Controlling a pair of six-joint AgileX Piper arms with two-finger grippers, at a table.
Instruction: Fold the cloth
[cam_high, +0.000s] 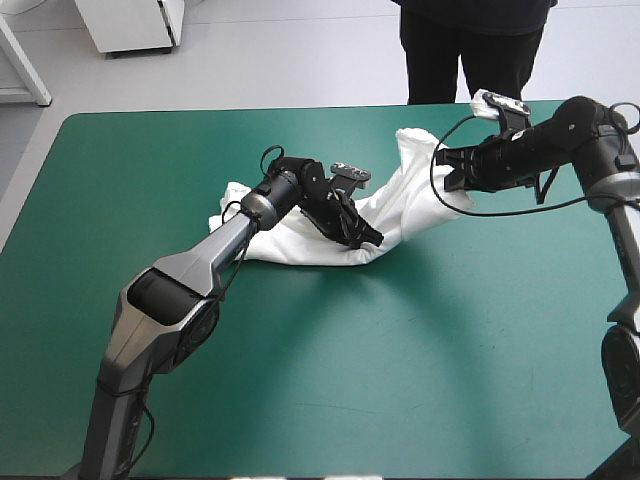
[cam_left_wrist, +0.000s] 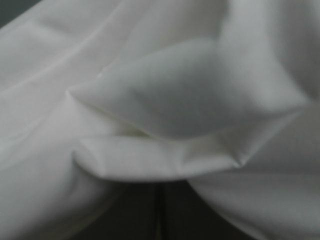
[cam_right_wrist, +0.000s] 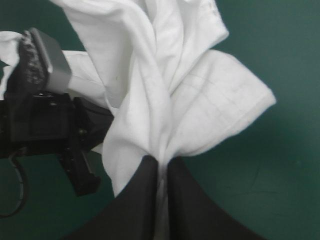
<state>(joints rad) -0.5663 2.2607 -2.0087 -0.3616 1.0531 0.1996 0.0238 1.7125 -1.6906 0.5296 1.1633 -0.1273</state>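
Observation:
The white T-shirt (cam_high: 410, 185) lies crumpled at the middle of the table, and its right end is pulled up off the cover. My right gripper (cam_high: 447, 168) is shut on that raised end. In the right wrist view the fingers meet at a pinched bunch of T-shirt (cam_right_wrist: 165, 90), right gripper (cam_right_wrist: 162, 161). My left gripper (cam_high: 368, 238) presses into the shirt's near edge. White T-shirt (cam_left_wrist: 190, 100) fills the left wrist view, and folds drape over the tips of the left gripper (cam_left_wrist: 159, 187), whose black fingers meet in one arch. The left gripper (cam_right_wrist: 82, 130) also shows beside the cloth.
Bare teal-green cover (cam_high: 400, 350) stretches from the shirt to the table's front edge and out to both sides. The table's far edge (cam_high: 300, 108) runs a short way behind the shirt and the right gripper.

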